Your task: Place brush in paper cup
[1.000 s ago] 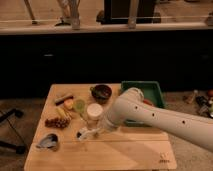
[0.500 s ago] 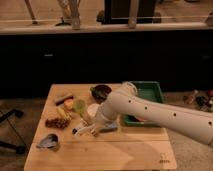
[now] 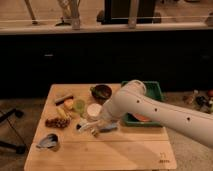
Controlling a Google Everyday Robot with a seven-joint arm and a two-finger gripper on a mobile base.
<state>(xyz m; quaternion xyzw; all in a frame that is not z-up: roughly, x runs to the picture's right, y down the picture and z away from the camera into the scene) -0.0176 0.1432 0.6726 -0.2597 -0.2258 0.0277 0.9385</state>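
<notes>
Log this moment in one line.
gripper: well above table, just camera-side of cup | brush: at gripper, not in cup | cup: upright, beside green cup

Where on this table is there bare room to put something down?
The front strip of the table, from the metal cup rightwards to the corner, is bare. It is crowded behind: the gripper hangs in front of the paper cup, with bowl and green tray beyond.

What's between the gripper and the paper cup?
Camera view: nothing but a short strip of bare table; the gripper is just in front of the paper cup.
</notes>
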